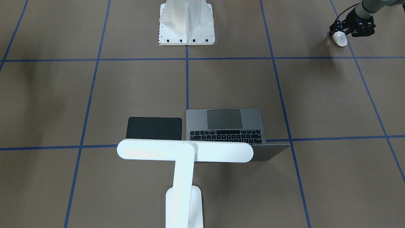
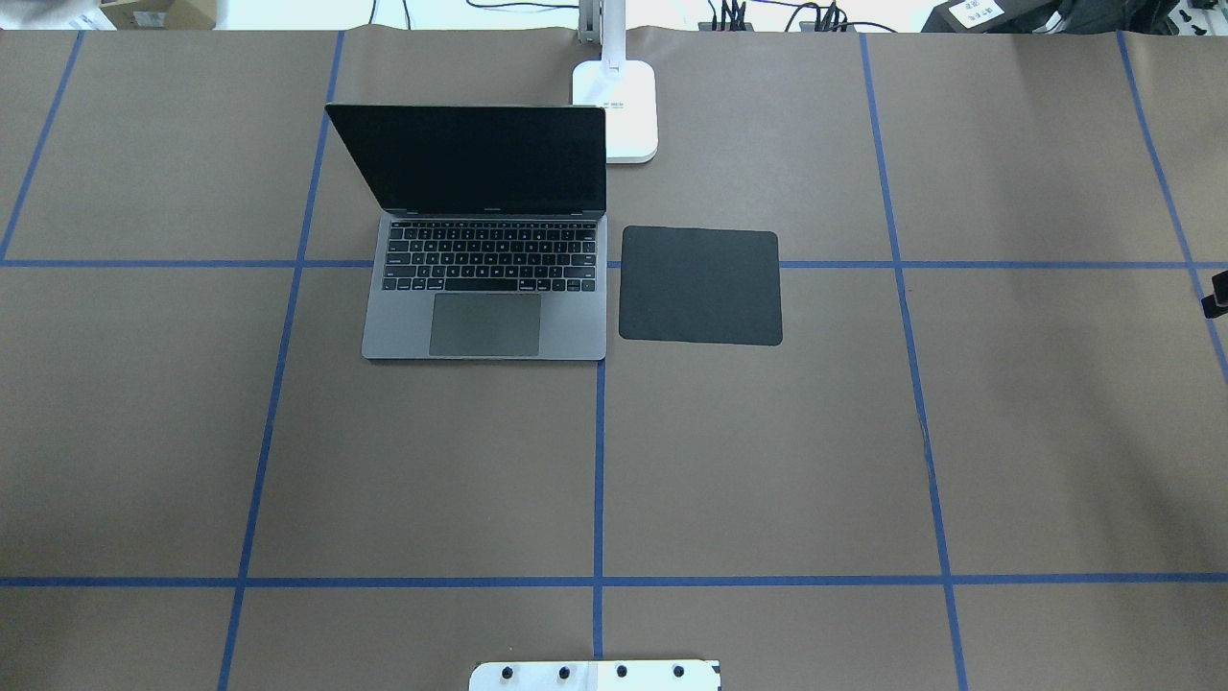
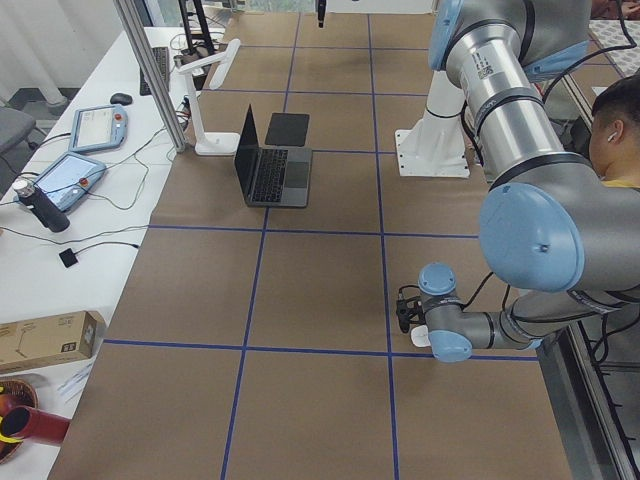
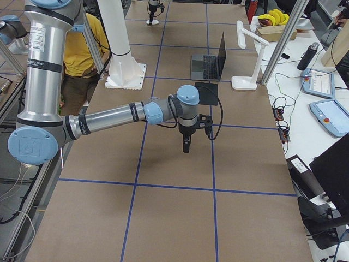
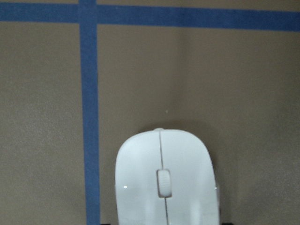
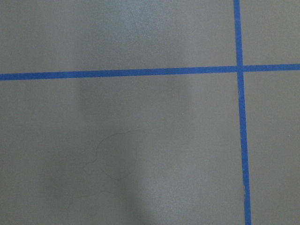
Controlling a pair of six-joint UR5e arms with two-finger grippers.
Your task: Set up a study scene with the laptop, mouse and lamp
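Observation:
The white mouse (image 1: 340, 39) lies low over the table at the robot's left end, with my left gripper (image 1: 338, 33) closing on its sides. The left wrist view shows the mouse (image 5: 166, 180) filling the bottom centre beside a blue tape line. The grey laptop (image 2: 484, 288) stands open at the far middle of the table, its dark screen upright. Behind the laptop's right corner stands the white lamp (image 2: 616, 110), its bar head (image 1: 185, 151) reaching over the laptop's hinge. My right gripper (image 4: 186, 146) hangs fingers-down above bare table; it is open.
A flat black pad (image 2: 700, 285) lies right of the laptop, just off its edge. The white ribbed pedestal (image 1: 186, 23) stands at the robot's side of the table. A person (image 3: 620, 130) sits beyond the table edge. Blue tape lines grid the brown tabletop (image 2: 767, 461).

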